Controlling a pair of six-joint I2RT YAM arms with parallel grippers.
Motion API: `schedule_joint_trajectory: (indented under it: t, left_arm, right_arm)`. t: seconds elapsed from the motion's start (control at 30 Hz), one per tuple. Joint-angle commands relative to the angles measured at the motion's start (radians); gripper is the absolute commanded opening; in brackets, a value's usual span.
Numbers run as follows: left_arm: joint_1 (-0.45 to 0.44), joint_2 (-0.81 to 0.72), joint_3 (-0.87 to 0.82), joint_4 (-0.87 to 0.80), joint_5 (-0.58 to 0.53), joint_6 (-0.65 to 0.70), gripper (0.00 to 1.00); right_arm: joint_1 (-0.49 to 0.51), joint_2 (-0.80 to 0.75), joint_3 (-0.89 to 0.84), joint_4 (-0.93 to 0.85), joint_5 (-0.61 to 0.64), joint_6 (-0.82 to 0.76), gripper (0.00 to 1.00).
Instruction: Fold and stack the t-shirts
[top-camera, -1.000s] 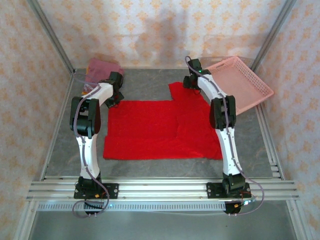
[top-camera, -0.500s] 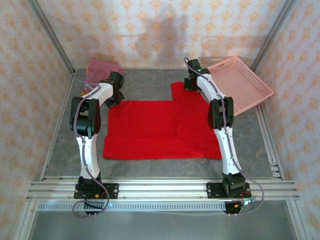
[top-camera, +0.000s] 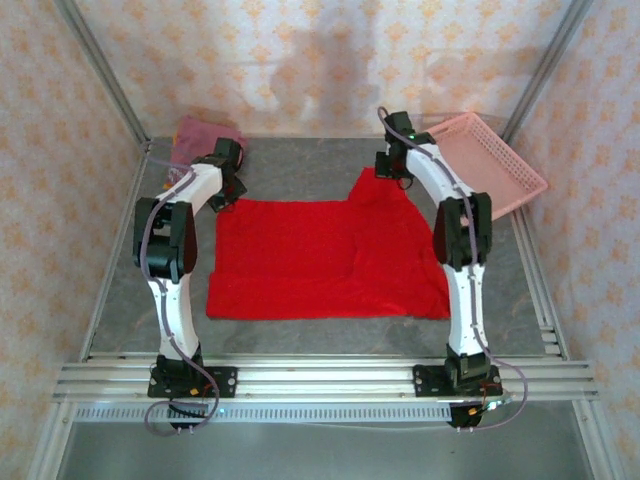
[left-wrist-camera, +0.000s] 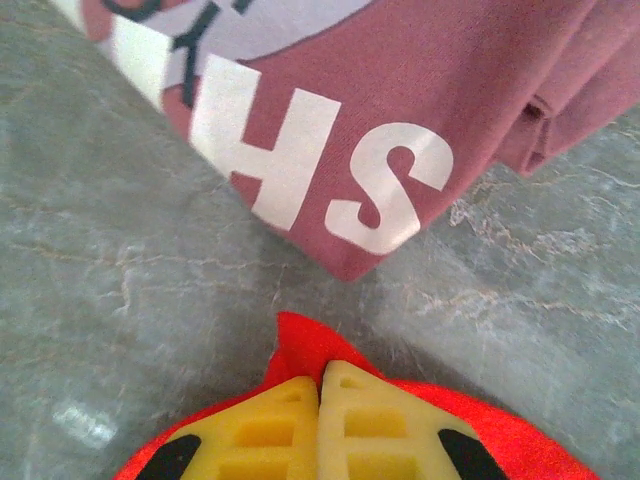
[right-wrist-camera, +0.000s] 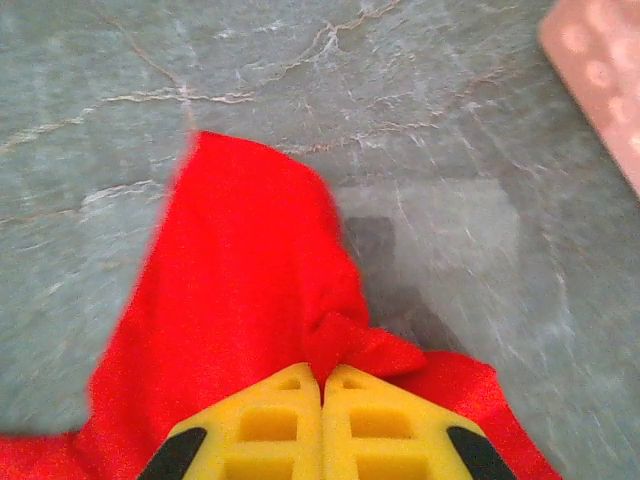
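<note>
The bright red t-shirt (top-camera: 315, 260) lies spread on the grey table. My left gripper (top-camera: 226, 192) is shut on its far-left corner; in the left wrist view the yellow fingertips (left-wrist-camera: 345, 390) pinch red cloth (left-wrist-camera: 300, 345). My right gripper (top-camera: 388, 170) is shut on the shirt's far-right part, which rises off the table in a peak; the right wrist view shows red cloth (right-wrist-camera: 240, 290) bunched between the pads (right-wrist-camera: 345, 385). The folded maroon-pink t-shirt (top-camera: 205, 136) with white lettering (left-wrist-camera: 330, 160) lies just beyond the left gripper. The orange one peeks out from beneath it.
A pink plastic lattice basket (top-camera: 490, 170) rests tilted at the far right, close to the right arm; its corner (right-wrist-camera: 600, 60) shows in the right wrist view. Metal frame posts and patterned walls close in the table (top-camera: 300, 165).
The right gripper has moved right and lifted the shirt's far-right part, pulling it into a raised peak. The left gripper has stayed put, holding its corner.
</note>
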Motion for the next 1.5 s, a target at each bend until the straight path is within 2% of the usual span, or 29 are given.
schedule_joint_trajectory:
  t: [0.0,0.23,0.5,0.97,1.47]
  left_arm:
    - [0.010,-0.074,-0.037,-0.009,-0.001,0.012,0.00]
    - [0.010,-0.212,-0.153,0.007,0.002,0.002,0.00]
    - [0.010,-0.349,-0.274,0.002,0.006,-0.004,0.00]
    - [0.010,-0.491,-0.436,-0.023,-0.008,0.005,0.00]
    - [0.008,-0.613,-0.558,-0.075,-0.002,0.027,0.00]
  right_arm:
    - [0.008,-0.161,-0.151,0.125,0.015,0.034,0.00]
    - [0.014,-0.445,-0.487,0.215,-0.001,0.055,0.00]
    - [0.018,-0.700,-0.745,0.238,-0.005,0.081,0.00]
    - [0.019,-1.006,-0.922,0.064,-0.025,0.068,0.00]
    - [0.019,-1.166,-0.978,-0.132,-0.027,0.057,0.00]
